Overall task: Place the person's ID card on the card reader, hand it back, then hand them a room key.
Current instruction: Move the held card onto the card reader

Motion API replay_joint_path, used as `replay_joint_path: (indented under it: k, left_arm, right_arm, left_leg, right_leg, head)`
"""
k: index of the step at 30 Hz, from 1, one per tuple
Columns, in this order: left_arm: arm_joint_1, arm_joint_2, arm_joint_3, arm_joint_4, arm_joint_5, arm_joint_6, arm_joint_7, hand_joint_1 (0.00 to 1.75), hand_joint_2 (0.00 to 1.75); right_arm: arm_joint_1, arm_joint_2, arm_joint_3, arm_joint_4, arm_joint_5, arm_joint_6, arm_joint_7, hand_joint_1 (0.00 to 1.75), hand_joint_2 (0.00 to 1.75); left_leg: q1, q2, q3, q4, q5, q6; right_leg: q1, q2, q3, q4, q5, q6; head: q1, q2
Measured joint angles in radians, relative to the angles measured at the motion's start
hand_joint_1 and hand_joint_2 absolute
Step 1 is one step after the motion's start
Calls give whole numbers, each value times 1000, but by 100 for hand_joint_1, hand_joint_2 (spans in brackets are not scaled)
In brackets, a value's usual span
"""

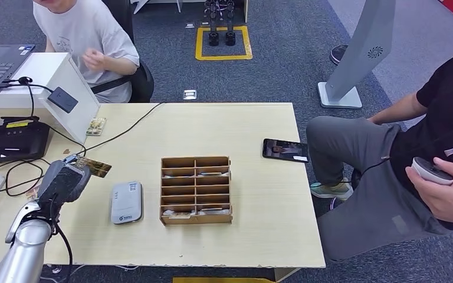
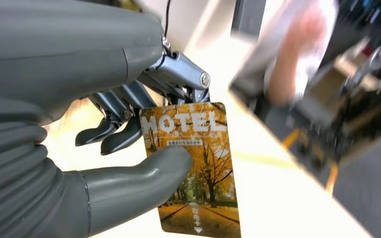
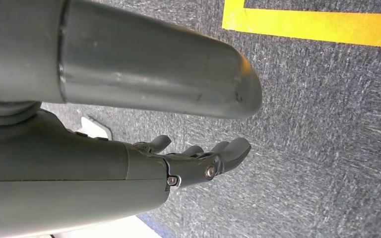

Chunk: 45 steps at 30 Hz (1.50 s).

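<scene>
From the head view, the robot's left hand (image 1: 63, 180) is raised over the near left part of the wooden table (image 1: 259, 242), pinching a room key (image 1: 94, 167) printed with an autumn scene, the card jutting out towards the right, while on the far side a person in a grey shirt (image 1: 88, 35) sits behind a white desk partition (image 1: 65, 88); the lift and outward angle suggest the card is being carried towards the card reader. The white card reader (image 1: 126, 201) lies flat on the table just right of that hand with nothing on it, and no ID card can be made out there, so the reading step looks still to come. Beside the reader stands the wooden card rack (image 1: 196, 190), its slots holding more cards; the key probably came from the similar cards lying on the table at the left. A phone (image 1: 285, 150) lies near the right edge, by a seated person in black (image 1: 442, 135) holding a small device (image 1: 432, 171). From the left wrist view, the thumb (image 2: 144, 181) presses on the card's face while darker fingers (image 2: 114, 136) back it from behind, a pinch that leaves "HOTEL" readable and most of the card free; the background is blurred. From the right wrist view, the right hand (image 3: 198, 158) hangs over grey carpet (image 3: 327, 148) near a yellow floor line (image 3: 317, 25), fingers loosely apart and holding nothing, apparently idle.
</scene>
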Motion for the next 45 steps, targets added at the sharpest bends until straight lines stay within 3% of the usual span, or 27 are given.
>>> replay_joint_path:
  k: [3,13,18,23,33,40,45]
  left_arm:
    - [40,-6,-9,-53,101,-76,56,175,175]
    - [119,20,-13,-144,229,-153,141,175,175]
    - [172,50,-21,-167,186,-129,177,175,175]
    - [175,42,-59,-162,94,-63,183,175,175]
    - [123,-37,-138,-90,48,-12,191,175,175]
    - [36,-108,-146,-19,142,44,211,175,175]
    - [-12,-142,-156,24,27,174,202,175,175]
  right_arm:
    - [2,1,-8,0,-1,-1,0,0,0]
    - [6,2,-25,1,1,-10,-7,0,0]
    - [7,5,-32,1,7,-16,-9,0,0]
    - [7,8,-33,1,8,-17,-6,0,0]
    - [6,13,-35,1,25,-17,-7,0,0]
    - [5,16,-41,1,41,-18,-7,0,0]
    - [4,17,-47,1,49,-16,-6,0,0]
  left_leg:
    - [0,0,0,0,0,0]
    - [0,1,0,0,0,0]
    - [0,0,0,0,0,0]
    - [0,0,-1,0,0,0]
    - [0,-1,-1,0,0,0]
    - [0,-1,-1,0,1,0]
    - [0,-1,-1,0,1,0]
  right_leg:
    - [0,0,0,0,0,0]
    - [0,1,-1,1,0,0]
    - [0,0,-1,1,0,0]
    - [0,-1,-1,1,0,0]
    - [0,-1,-1,1,1,0]
    - [0,-1,-1,1,1,0]
    - [0,-1,-1,1,1,0]
  head:
    - [0,0]
    - [0,0]
    - [0,0]
    - [0,0]
    - [0,0]
    - [0,0]
    - [0,0]
